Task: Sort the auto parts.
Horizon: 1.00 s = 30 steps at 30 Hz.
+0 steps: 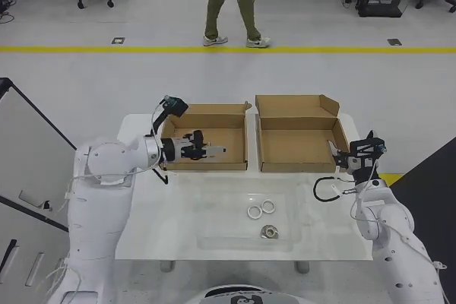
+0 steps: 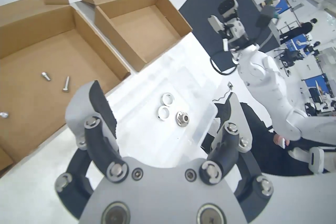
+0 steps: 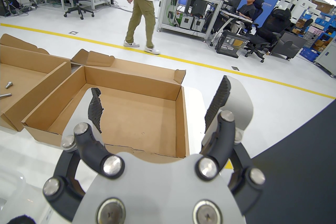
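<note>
Left arm (image 1: 129, 156) extended sideways over the far left part of the table (image 1: 213, 220), wrist level, ending in the left claw (image 2: 162, 93), whose jaws are spread wide with nothing between the black ribbed pads (image 2: 101, 104). Right arm (image 1: 380, 220) raised from the shoulder at the table's right edge, elbow bent, forearm upright, wrist turned inward. The right claw (image 3: 160, 84) is held above the table's far right part, its jaws likewise parted and empty, well apart from the left claw.
</note>
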Motion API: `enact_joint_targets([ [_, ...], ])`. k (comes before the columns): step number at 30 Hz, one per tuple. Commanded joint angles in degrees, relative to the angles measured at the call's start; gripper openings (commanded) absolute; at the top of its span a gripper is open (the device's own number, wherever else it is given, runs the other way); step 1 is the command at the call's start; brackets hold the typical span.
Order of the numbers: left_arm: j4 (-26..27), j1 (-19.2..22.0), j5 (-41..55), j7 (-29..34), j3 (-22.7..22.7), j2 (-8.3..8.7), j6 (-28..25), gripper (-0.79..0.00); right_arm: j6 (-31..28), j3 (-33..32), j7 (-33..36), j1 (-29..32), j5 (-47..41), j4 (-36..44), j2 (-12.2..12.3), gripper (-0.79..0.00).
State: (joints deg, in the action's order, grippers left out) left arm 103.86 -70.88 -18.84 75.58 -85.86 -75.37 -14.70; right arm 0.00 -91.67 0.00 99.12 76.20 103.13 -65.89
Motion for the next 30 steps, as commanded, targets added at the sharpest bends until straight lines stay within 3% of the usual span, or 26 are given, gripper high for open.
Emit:
enact_joint_targets([
  [1,2.53,-2.62,3.60,1.36,-2.13,0.51,-1.46,0.000,0.00,0.00,0.00,0.00,0.00,0.00,0.00,0.000],
  [8,7.40,-9.05,10.46,3.19,-7.15,1.96,-4.57,0.000,0.00,0.00,0.00,0.00,0.00,0.00,0.00,0.000],
  [22,7.40,-9.05,10.46,3.19,-7.15,1.96,-4.57,0.000,-0.29,0.06,-0.06,-0.05,0.17,0.10,0.01,0.000],
  [25,7.40,-9.05,10.46,3.19,-7.15,1.96,-4.57,0.000,-3.68,-0.34,0.68,-0.08,4.21,0.72,0.38,0.000],
  [30,7.40,-9.05,10.46,3.19,-7.15,1.96,-4.57,0.000,-14.50,-2.34,2.98,0.72,12.66,4.61,1.50,0.000],
])
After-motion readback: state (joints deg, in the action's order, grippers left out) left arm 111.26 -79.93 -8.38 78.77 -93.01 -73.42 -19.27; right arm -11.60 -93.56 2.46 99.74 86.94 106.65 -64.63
